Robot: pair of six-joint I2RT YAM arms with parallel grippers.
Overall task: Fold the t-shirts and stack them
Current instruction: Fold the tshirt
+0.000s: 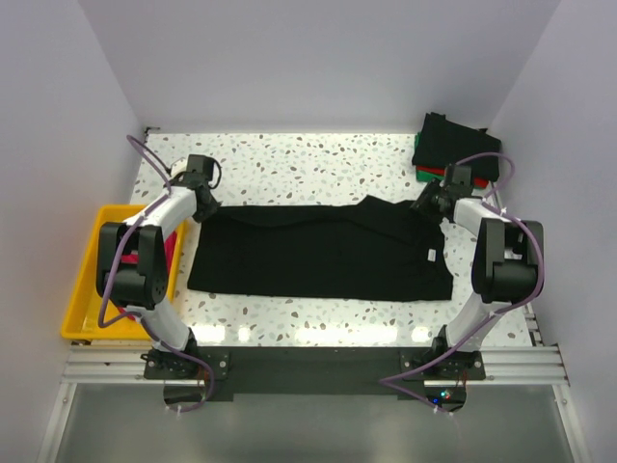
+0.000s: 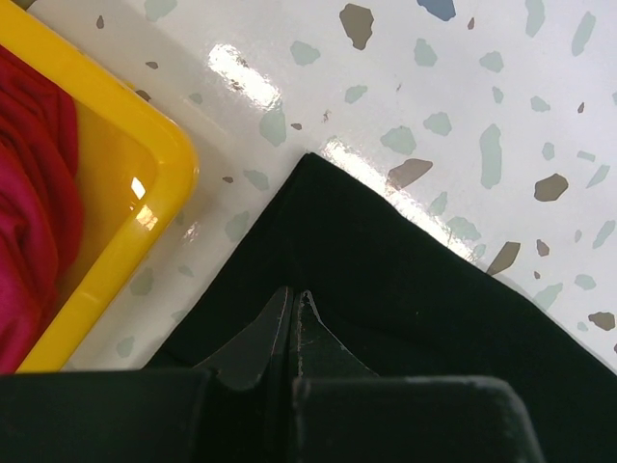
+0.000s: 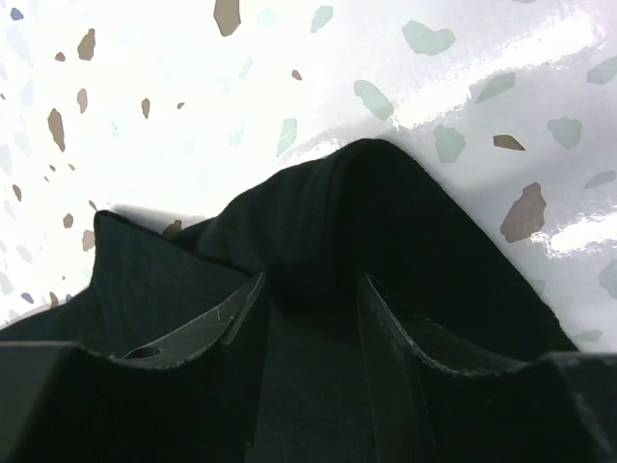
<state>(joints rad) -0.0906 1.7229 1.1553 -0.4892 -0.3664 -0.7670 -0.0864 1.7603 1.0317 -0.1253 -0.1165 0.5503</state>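
Note:
A large black t-shirt (image 1: 318, 253) lies spread flat across the middle of the table, with a small white tag (image 1: 431, 256) near its right end. My left gripper (image 1: 202, 204) is at the shirt's far left corner. In the left wrist view this gripper (image 2: 292, 295) has its jaws closed together on the black cloth (image 2: 415, 289), just behind the flat corner. My right gripper (image 1: 427, 204) is at the far right corner. In the right wrist view it (image 3: 313, 282) is open, with a raised fold of the black shirt (image 3: 386, 212) between its fingers.
A yellow tray (image 1: 82, 289) sits at the left table edge with a magenta-pink shirt (image 2: 29, 212) inside. A stack of folded shirts (image 1: 451, 145), black on top of red and green, stands at the back right corner. White walls enclose the table.

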